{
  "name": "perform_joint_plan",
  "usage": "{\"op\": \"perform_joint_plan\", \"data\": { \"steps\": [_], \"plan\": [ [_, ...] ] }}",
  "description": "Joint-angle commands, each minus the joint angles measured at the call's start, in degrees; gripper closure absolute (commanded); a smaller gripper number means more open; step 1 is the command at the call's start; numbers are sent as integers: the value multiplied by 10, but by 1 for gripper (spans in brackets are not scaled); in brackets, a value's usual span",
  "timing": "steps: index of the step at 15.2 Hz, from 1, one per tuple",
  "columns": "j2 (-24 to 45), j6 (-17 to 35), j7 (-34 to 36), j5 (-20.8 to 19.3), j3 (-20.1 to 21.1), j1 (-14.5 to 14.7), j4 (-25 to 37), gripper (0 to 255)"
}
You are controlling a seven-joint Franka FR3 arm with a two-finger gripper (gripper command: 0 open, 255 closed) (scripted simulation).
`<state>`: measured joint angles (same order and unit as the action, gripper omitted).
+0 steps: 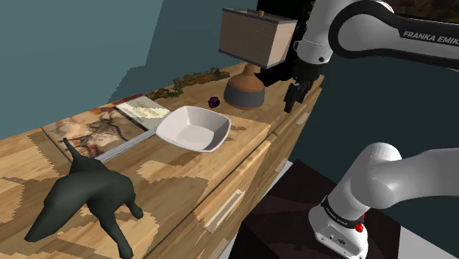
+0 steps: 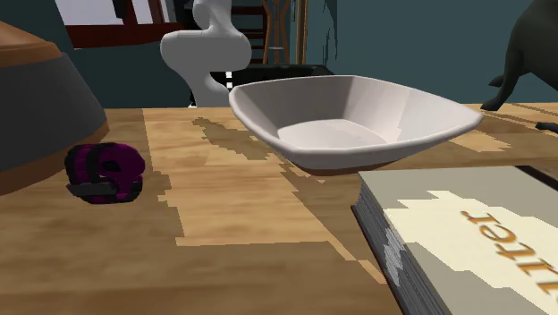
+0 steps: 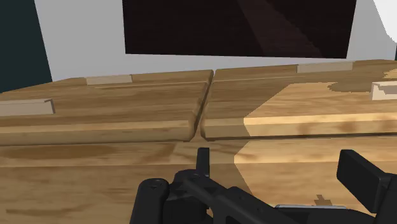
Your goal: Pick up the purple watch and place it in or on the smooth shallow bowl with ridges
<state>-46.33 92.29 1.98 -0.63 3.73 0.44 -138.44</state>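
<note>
**Gripper hanging open beside lamp, watch lying apart from bowl**

Gripper (image 1: 292,101) is hanging fingers-down at the wooden cabinet's (image 1: 184,173) front edge, on the shoulder view's right of the lamp base (image 1: 244,90). In the wrist view the fingers (image 3: 202,162) are standing wide apart with nothing between them, looking at wooden drawer fronts (image 3: 114,114).

Purple watch (image 1: 212,101) is lying on the cabinet top, curled up, with a dark band showing in the second exterior view (image 2: 105,173). It is sitting just beside the lamp base (image 2: 36,107) and near the white bowl (image 1: 195,129), not touching it. Bare wood is showing between watch and bowl (image 2: 353,121).

Lamp base is standing between the gripper and the watch in the shoulder view, with the ribbed lampshade (image 1: 257,37) hanging above. Bowl is sitting upright and empty.

Book (image 1: 143,110) is lying flat on the shoulder view's left of the bowl, close to its rim. Dark dog figurine (image 1: 84,195) is standing near that view's lower left, well apart from the watch. Green sprigs (image 1: 195,77) are lying along the back edge.
</note>
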Motion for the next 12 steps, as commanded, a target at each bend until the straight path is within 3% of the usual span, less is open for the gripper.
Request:
{"op": "perform_joint_plan", "data": {
  "steps": [1, 12],
  "plan": [
    [0, 0, 0, 0, 0, 0, 0, 0],
    [268, 74, 85, 8, 52, -10, 171, 0]
  ]
}}
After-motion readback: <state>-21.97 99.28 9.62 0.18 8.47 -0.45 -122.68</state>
